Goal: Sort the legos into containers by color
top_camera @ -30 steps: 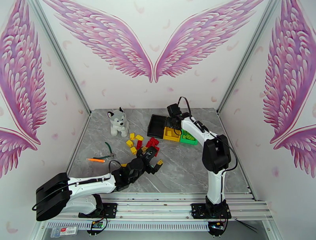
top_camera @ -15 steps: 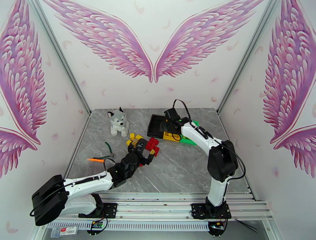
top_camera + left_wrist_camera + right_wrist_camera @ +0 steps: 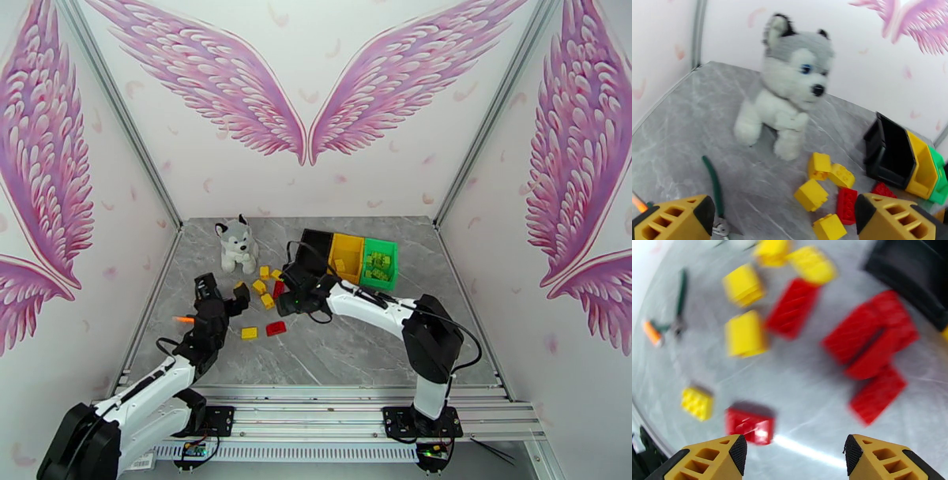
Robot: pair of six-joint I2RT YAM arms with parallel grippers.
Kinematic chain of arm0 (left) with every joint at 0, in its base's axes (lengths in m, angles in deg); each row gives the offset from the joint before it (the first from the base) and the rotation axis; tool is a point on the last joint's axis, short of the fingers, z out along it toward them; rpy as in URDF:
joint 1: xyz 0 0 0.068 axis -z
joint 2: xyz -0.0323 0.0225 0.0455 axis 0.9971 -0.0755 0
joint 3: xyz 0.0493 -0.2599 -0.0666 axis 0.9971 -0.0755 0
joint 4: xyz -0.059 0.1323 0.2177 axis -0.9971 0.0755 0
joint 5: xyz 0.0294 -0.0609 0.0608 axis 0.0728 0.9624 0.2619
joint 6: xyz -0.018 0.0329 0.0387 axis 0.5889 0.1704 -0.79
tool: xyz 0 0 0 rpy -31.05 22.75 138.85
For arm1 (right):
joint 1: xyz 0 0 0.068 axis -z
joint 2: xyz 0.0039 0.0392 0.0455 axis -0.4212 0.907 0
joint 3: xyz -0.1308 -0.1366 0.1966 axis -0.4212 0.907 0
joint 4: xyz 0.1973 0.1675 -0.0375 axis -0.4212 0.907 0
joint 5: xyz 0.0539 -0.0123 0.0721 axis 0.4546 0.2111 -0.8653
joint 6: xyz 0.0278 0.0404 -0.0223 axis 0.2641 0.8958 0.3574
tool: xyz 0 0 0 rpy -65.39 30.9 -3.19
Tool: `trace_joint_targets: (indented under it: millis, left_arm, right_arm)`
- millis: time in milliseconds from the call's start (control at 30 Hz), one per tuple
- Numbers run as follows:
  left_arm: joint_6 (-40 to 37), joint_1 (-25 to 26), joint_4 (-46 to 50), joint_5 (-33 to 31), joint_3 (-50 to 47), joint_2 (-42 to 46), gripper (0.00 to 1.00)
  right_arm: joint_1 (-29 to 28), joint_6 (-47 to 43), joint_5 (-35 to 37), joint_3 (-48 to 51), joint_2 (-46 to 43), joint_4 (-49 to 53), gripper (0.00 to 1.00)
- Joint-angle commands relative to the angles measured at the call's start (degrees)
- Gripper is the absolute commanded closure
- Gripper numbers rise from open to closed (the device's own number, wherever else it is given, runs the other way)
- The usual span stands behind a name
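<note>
Green legos [image 3: 379, 265] sit in the green bin [image 3: 393, 251]; red and yellow bricks [image 3: 276, 328] litter the table [image 3: 355, 347], unsorted; left gripper [image 3: 785, 209] and right gripper [image 3: 794, 449] gape, empty.

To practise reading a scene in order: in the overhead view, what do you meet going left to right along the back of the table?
Grey-and-white plush husky toy → black open-top plastic bin → yellow plastic bin → green plastic bin.
</note>
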State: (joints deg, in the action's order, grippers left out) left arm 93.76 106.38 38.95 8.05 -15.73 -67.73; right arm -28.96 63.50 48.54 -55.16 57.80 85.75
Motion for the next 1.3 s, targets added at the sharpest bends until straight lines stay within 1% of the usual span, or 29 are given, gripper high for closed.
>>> trace_joint_targets:
  millis: [0, 67, 133, 333, 567, 667, 867, 1000, 1100, 1200, 1267]
  left_arm:
    - [8.48, -4.45, 4.11, 1.58, -2.87, 3.34, 0.01]
    - [10.31, -6.62, 5.62, 1.49, -3.74, 4.87, 0.01]
    - [11.5, -7.71, 6.76, 1.26, -4.3, 5.91, 0.01]
    - [13.38, -8.67, 9.15, -0.16, -4.58, 7.44, 0.01]
    - [17.47, -10.81, 12.44, -1.58, -6.05, 9.2, 0.01]
    - [18.06, -11.73, 13.21, -1.43, -6.01, 9.57, 0.01]
    - [18.38, -11.95, 13.75, -1.79, -6.62, 11.07, 0.01]
    - [18.58, -11.95, 13.31, -1.56, -6.85, 11.11, 0.01]
    - [18.78, -11.93, 13.2, -1.43, -6.94, 11.19, 0.01]
    - [18.71, -11.96, 13.04, -1.23, -7.02, 11.14, 0.01]
    - [18.74, -11.93, 12.8, -1.04, -7.0, 11.13, 0.01]
  right_arm:
    - [-4.6, 1.13, -0.21, -1.96, 2.66, -0.14, 0.27]
    - [-6.78, 1.27, -0.66, -3.87, 5.15, 0.24, 0.27]
    - [-8.54, 1.0, -1.1, -6.03, 7.55, 0.62, 0.26]
    - [-11.84, 1.17, -2.0, -13.73, 15.18, 2.45, 0.25]
    - [-12.43, 3.98, -0.44, -20.49, 21.31, 4.01, 0.22]
    - [-12.83, 5.28, 1.49, -22.63, 23.24, 4.33, 0.21]
    - [-13.1, 6.94, 5.0, -25.69, 25.96, 5.44, 0.19]
    - [-13.05, 7.18, 5.18, -26.7, 27.54, 5.56, 0.19]
    - [-13.09, 7.35, 5.43, -27.53, 29.01, 5.53, 0.22]
    - [-13.11, 7.59, 6.11, -27.39, 29.27, 5.39, 0.32]
    - [-13.08, 7.67, 6.87, -26.68, 28.54, 5.25, 0.41]
